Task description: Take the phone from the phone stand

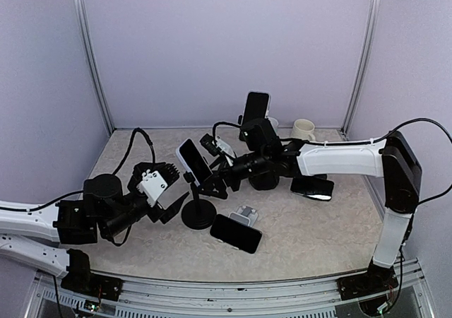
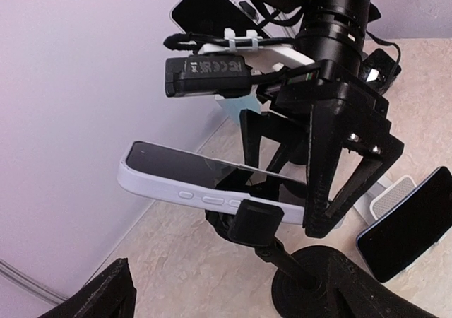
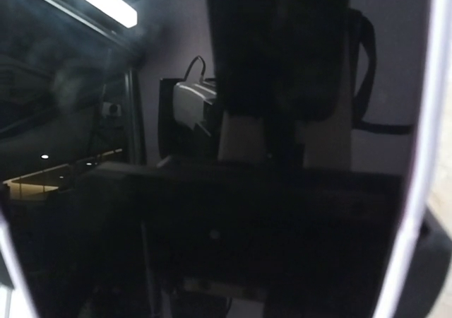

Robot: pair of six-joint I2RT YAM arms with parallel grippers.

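White-cased phone (image 2: 205,177) sits tilted in the phone stand (image 2: 258,222) clamp, with right gripper (image 2: 293,201) fingers on either side of its right end. Left gripper (image 2: 240,290) fingers are spread at the bottom corners. A second phone (image 2: 409,222) lies on the table (image 2: 183,275) at right.

Rt gripper (image 1: 216,182) crowds phone (image 1: 193,160) on rt; lft side open.

The phone (image 1: 193,161) shows a glossy black screen in a white case. The phone stand (image 1: 198,215) is matte black all over. The worktop (image 1: 318,226) is beige with faint marbled veining. The right hand (image 1: 214,184) is black, and the right arm (image 1: 339,159) has a white link between black joints. The left hand (image 1: 169,203) is black with a white block behind it. A spare phone (image 1: 236,233) is black with a pale rim. The mug (image 1: 304,129) at the far right corner is cream. The walls (image 1: 226,49) are pale lilac.
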